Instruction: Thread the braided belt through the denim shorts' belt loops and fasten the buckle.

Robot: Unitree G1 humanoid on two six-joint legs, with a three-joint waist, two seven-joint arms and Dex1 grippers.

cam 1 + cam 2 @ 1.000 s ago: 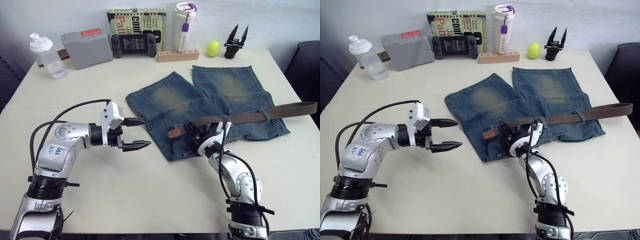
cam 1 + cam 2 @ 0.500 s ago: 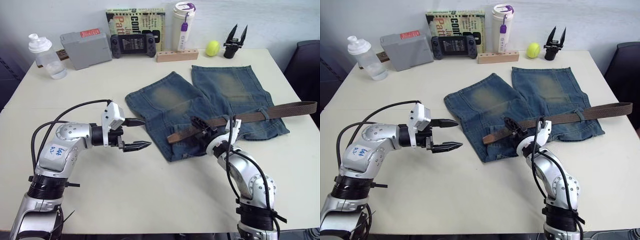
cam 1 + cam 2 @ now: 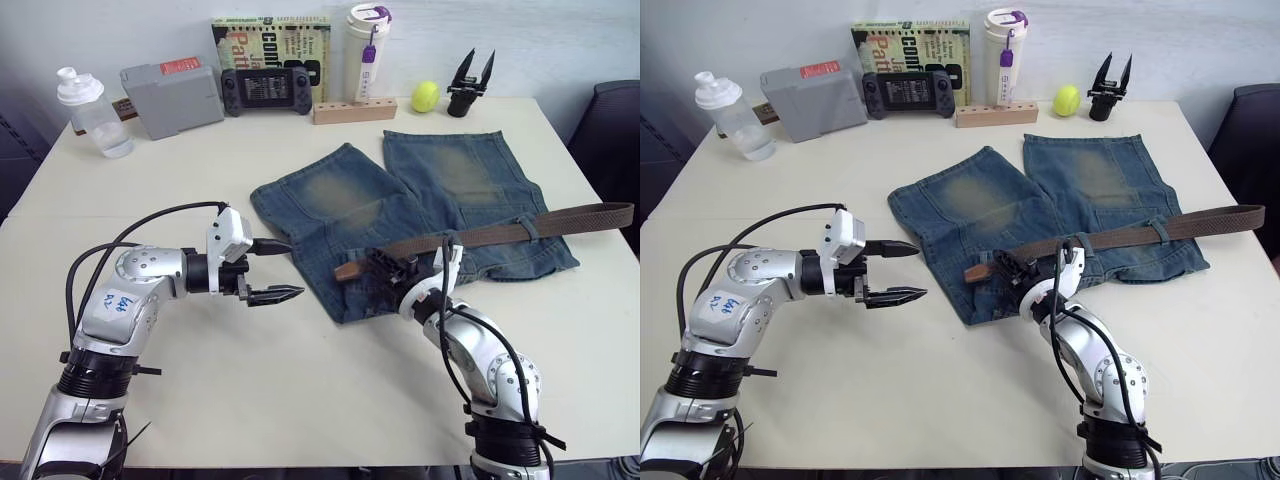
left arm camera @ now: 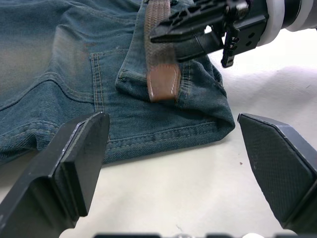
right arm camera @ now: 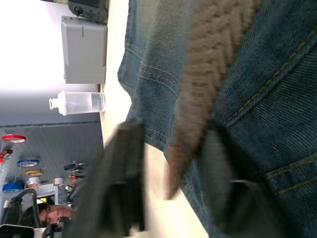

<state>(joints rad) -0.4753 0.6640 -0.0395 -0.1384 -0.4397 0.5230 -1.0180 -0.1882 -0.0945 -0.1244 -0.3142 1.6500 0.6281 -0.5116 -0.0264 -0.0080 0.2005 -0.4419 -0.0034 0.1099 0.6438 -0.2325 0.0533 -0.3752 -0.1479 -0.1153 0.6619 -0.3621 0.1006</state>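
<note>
So the denim shorts (image 3: 400,215) are lying flat on the worktop (image 3: 300,380), waistband toward the robot and legs pointing off to the back wall. The braided belt (image 3: 520,228) runs along the waistband, its long end trailing off past the right side of the shorts toward the worktop's edge. It passes under at least one of the belt loops (image 3: 533,229) over on the right. The tan leather tip (image 4: 163,83) sits on the denim near the left corner of the waistband.

The right end effector (image 3: 385,270) is right at that tip end, fingers on either side of the strap, but I honestly can't tell if it's actually pinching the belt or just straddling it. The left end effector (image 3: 277,268) hovers just off the left edge of the shorts with its fingers spread wide, nothing in them.

Along the back: a plastic bottle (image 3: 88,110), a grey box (image 3: 172,94), a game controller (image 3: 266,90), a tennis ball (image 3: 425,96).
</note>
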